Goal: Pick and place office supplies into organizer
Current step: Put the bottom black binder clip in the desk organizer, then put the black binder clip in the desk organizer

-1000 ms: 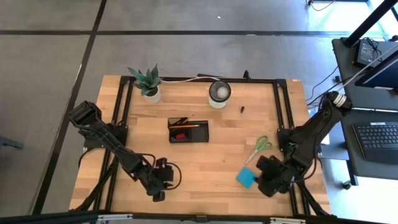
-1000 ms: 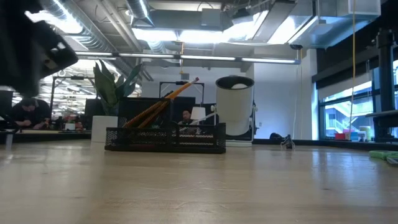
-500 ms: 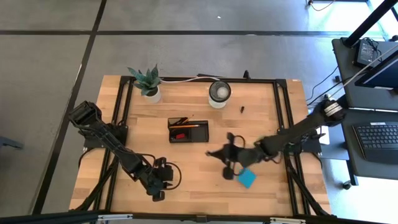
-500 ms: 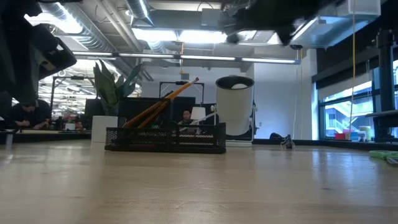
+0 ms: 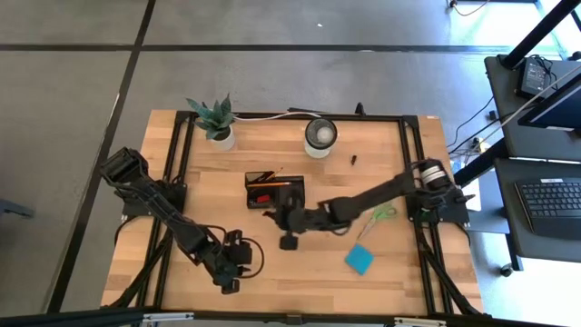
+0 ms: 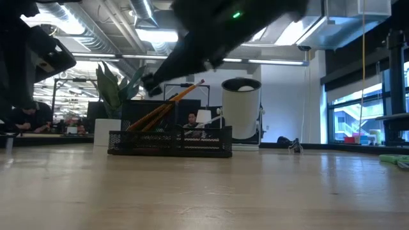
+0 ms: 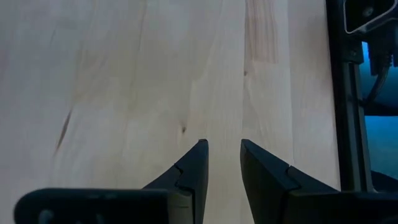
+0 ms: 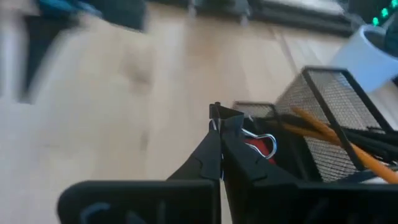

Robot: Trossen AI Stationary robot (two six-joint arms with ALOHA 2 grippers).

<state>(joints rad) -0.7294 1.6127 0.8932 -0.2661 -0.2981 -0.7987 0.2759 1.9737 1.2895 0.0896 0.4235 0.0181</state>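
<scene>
Starting at your left in the high view, locate the left gripper (image 5: pixel 233 270) low over the near-left part of the table (image 5: pixel 318 263); its wrist view shows the two dark fingers (image 7: pixel 193 168) parted by a narrow gap, nothing between them, bare wood beneath.

Behind it, at the far-left edge, note the potted plant (image 5: pixel 216 119); further right along the far edge stands the round white-rimmed cup (image 5: pixel 320 134).

At table centre, find the organizer (image 5: pixel 274 191), a black mesh tray; an orange pencil (image 5: pixel 280 184) and a small red eraser (image 5: pixel 263 196) lie inside it; in the low view the pencils (image 6: pixel 167 105) lean up out of the tray (image 6: pixel 170 142).

Just in front of the organizer, the right gripper (image 5: pixel 280 216) hangs above the table, the arm stretched in from the right side; its wrist view shows the fingers (image 8: pixel 214 152) clenched on a small black binder clip (image 8: pixel 239 127) with silver wire handles, the mesh tray close ahead.

Continue right: the green-handled scissors (image 5: pixel 379 216) lie flat on the wood beside the right arm; the blue sticky-note pad (image 5: pixel 359 261) lies nearer the front edge; a tiny black clip (image 5: pixel 353 160) rests alone toward the far-right.
</scene>
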